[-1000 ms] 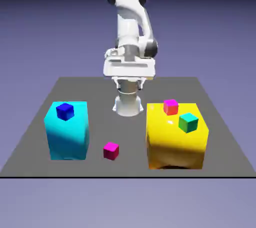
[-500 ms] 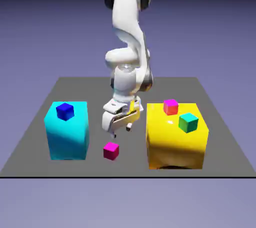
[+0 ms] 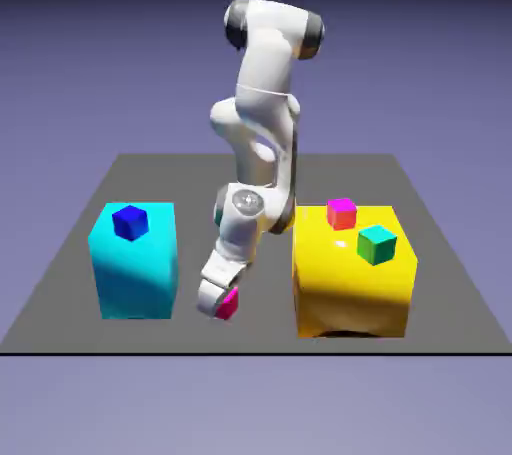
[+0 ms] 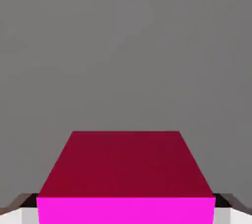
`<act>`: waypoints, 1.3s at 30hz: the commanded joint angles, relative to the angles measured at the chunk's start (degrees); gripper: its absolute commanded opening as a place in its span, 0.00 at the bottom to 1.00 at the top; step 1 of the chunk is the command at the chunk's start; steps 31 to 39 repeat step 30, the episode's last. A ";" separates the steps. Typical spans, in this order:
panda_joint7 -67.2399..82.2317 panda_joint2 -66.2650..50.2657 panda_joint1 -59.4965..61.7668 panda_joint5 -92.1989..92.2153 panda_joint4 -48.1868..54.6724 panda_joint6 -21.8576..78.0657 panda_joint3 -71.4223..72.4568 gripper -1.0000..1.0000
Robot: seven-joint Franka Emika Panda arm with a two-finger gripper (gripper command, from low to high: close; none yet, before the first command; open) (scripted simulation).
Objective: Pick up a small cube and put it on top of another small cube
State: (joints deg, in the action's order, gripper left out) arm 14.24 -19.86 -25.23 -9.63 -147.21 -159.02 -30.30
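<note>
Since half a second earlier, the white robot arm [image 3: 258,158] has swung lower and its gripper [image 3: 217,300] has come down onto the deep-magenta small cube [image 3: 228,306], which has not shifted.

Dark grey table [image 3: 60,283]: flat slab bearing all items.

Large yellow block [image 3: 352,288]: at 3 o'clock from the gripper, well apart from it.

Large cyan block [image 3: 135,265]: at 9 o'clock from the gripper, near.

Small green cube [image 3: 377,243]: on top of the yellow block, toward its near right part.

Small bright pink cube [image 3: 341,213]: on the yellow block, at 11 o'clock from the green cube, just beside it.

Small dark blue cube [image 3: 130,222]: on top of the cyan block.

Deep-magenta small cube, hand view [image 4: 125,183]: on the table between the two big blocks, filling the space between the grey fingertips [image 4: 222,204] at the lower corners. Whether the jaws press its sides or stand slightly off cannot be told.
</note>
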 commanded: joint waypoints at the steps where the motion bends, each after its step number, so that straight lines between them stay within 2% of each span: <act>1: -0.65 2.08 -1.31 -1.06 -0.19 1.81 -1.32 0.00; 4: -2.61 8.30 -5.24 -4.23 -0.76 7.40 -5.27 0.00; 19: 27.97 35.95 1.99 -18.23 20.96 44.75 -14.31 0.00; 21: 28.28 36.23 2.06 -18.38 21.18 45.13 -14.40 0.00; 26: 29.34 30.35 2.79 -17.16 15.30 33.61 -18.02 0.00; 27: 29.34 30.35 2.79 -17.16 15.29 33.61 -18.02 1.00; 30: 28.88 32.89 2.47 -17.68 17.84 38.59 -16.46 1.00; 39: 28.88 32.89 2.47 -17.68 17.84 38.59 -16.46 1.00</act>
